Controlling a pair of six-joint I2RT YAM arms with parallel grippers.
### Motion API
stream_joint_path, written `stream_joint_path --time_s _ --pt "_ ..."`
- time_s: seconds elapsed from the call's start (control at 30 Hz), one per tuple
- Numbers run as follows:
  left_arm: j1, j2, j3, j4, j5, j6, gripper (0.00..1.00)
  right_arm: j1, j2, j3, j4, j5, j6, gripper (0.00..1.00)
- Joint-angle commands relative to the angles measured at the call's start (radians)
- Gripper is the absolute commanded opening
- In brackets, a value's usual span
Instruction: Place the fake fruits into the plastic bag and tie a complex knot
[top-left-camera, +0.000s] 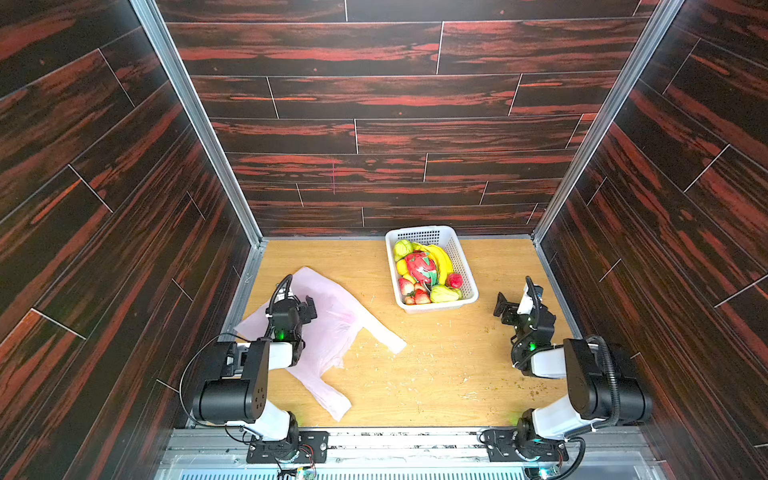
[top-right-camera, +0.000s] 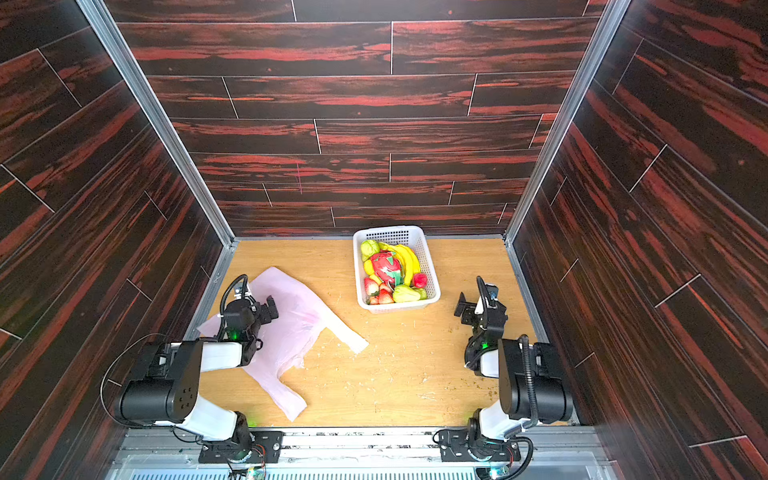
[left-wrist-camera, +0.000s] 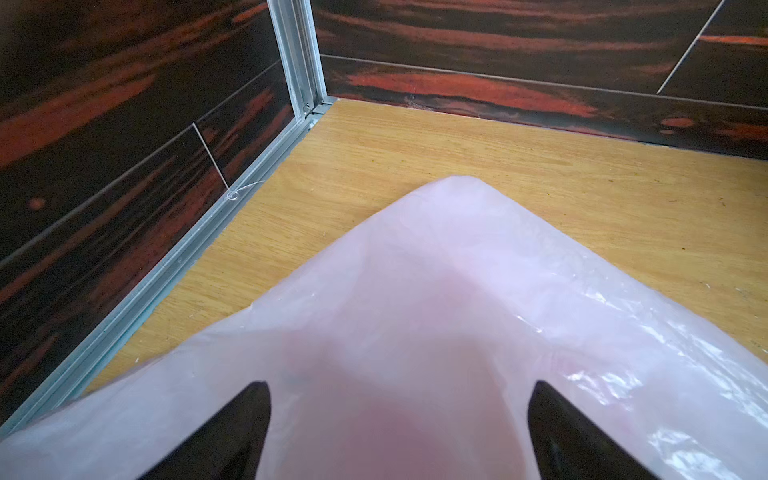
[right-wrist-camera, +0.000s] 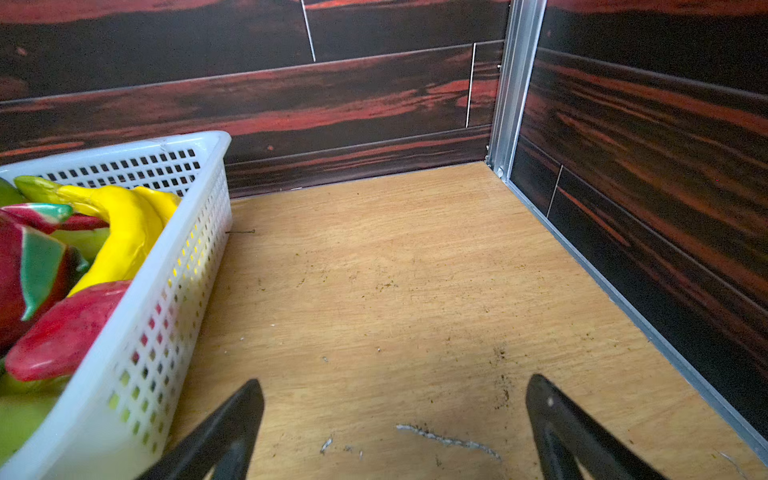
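A: Where's the fruit?
B: The glossy plastic fake fruits (top-left-camera: 422, 268) all lie in the white perforated basket (top-left-camera: 436, 306). The thin pale-pink plastic bag (top-left-camera: 345, 332) lies flat and untied on the wooden worktop (top-left-camera: 436, 374).
A: Hands?
B: Both spread and empty: left hand (left-wrist-camera: 399, 395) over the bag, right hand (right-wrist-camera: 395, 390) beside the basket.
A: Risk?
B: Pinching both film layers would keep the mouth shut.
A: Count?
B: One bag, one basket, one dragon fruit (top-left-camera: 419, 266), two green fruits (top-left-camera: 402, 249), roughly four strawberries (top-left-camera: 406, 286).
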Motion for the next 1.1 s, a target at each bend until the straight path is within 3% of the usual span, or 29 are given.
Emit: stream_joint_path --time_s 0.0,0.63,0.77,0.9,1.07 --pt "0.002 -0.015 0.004 0.002 0.004 0.006 0.99 -0.003 0.009 -0.005 0.023 -0.006 0.008 0.99" --pt "0.002 -0.016 0.000 0.002 0.004 0.001 0.99 -0.003 0.008 -0.011 0.031 -0.005 0.010 0.99" --pt "0.001 -0.056 -0.040 0.056 -0.022 -0.011 0.99 -0.003 -0.080 -0.055 0.038 0.023 0.021 0.99" --pt "0.002 -0.230 -0.062 -0.012 0.022 0.024 0.99 -0.004 -0.277 -0.048 -0.170 0.030 0.043 0.99" --pt "-0.004 -0.514 0.117 -0.541 0.083 -0.083 0.95 -0.002 -0.551 0.077 -0.682 -0.015 0.169 0.99"
